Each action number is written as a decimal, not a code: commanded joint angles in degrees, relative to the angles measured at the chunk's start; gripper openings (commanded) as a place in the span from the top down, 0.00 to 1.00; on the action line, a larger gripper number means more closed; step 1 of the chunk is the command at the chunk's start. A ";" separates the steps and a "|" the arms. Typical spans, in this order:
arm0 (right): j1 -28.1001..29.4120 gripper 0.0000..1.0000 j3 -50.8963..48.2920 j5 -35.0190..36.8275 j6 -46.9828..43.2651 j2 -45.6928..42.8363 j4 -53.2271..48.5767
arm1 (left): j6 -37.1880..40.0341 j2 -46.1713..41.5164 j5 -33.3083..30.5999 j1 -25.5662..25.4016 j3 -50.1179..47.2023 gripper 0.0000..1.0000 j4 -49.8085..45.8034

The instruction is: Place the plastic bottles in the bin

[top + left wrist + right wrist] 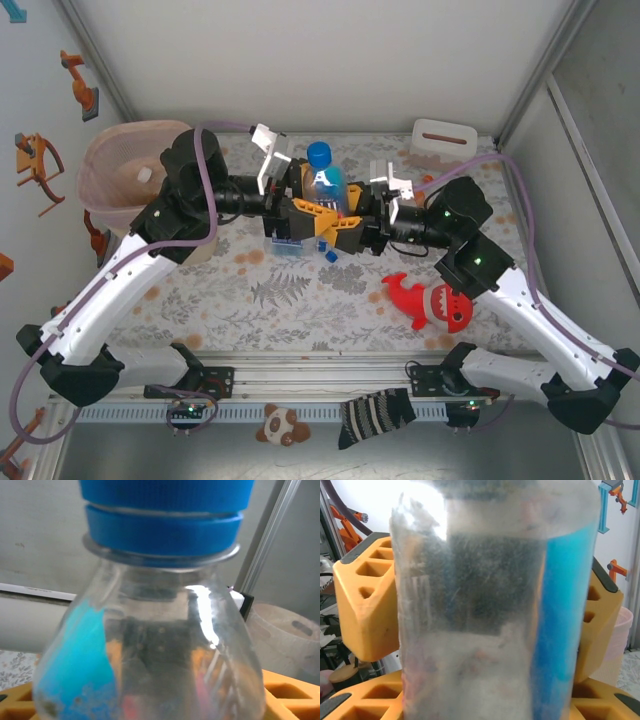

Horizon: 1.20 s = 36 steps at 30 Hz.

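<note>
Plastic bottle (325, 185): I am clamping it with right tool while left tool (300, 212) is still closing on it; best releasing right once left grips firmly.

At the middle of the table (300, 290) is a clear plastic bottle with a blue cap (322, 180) — the left gripper (304, 213) on its left, the right gripper (346, 222) on its right, the right jaws closed around it and the left jaws still closing. The tall pink plastic bin (92, 188) sits at the far left, and a small white slotted box (440, 140) at the far right. A red shark plush toy (430, 302) lies nearer, to the right.
</note>
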 commanded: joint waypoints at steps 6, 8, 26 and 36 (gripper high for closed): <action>0.67 0.61 1.91 0.07 -0.82 0.18 2.29 | 0.43 -1.21 5.09 -0.72 0.23 0.47 4.47; 0.78 0.61 1.95 0.18 -0.68 0.16 2.29 | 0.12 -1.39 5.30 -0.65 -0.18 0.50 5.44; 1.23 0.21 -2.15 7.26 -2.62 -5.95 -5.93 | 4.80 -4.17 -0.35 0.86 0.05 0.58 0.12; 1.17 0.20 -2.50 20.66 -6.89 -11.16 -18.41 | 11.85 -5.52 -22.38 8.46 7.11 0.59 -21.18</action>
